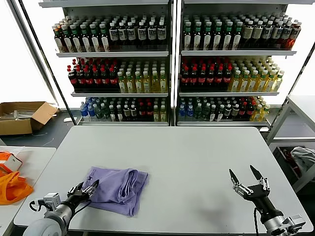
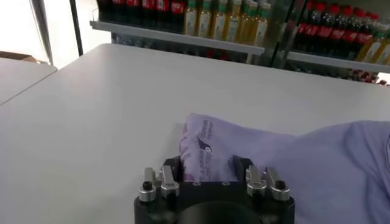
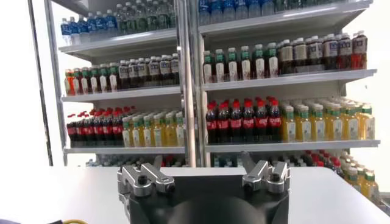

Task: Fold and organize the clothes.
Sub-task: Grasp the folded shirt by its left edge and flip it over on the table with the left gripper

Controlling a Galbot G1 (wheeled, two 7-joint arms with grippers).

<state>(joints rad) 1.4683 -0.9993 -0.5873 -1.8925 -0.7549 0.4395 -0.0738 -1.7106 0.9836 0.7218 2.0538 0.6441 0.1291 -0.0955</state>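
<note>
Head view: a lavender T-shirt [image 1: 118, 189], soft and creased, lies roughly folded on the pale surface [image 1: 187, 162]. The left gripper [image 1: 89, 188] sits at the shirt's near-left corner, fingers closing over its edge, by far the nearer arm. The right gripper [image 1: 249, 178] hovers well apart from the shirt, fingers spread.

Left wrist view: the shirt [image 2: 317, 164] spreads away from the gripper [image 2: 207, 173], whose fingers straddle a bunched corner bearing dark print.

Right wrist view: its gripper [image 3: 204, 173] faces shelves of bottles [image 3: 244, 122], empty.

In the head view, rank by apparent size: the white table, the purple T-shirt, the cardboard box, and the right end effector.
1. White table, by far the largest.
2. Purple T-shirt.
3. Cardboard box, close to the shirt, but farther from the camera and cut off by the frame edge, so that order is unsure.
4. Right end effector, smallest.
</note>
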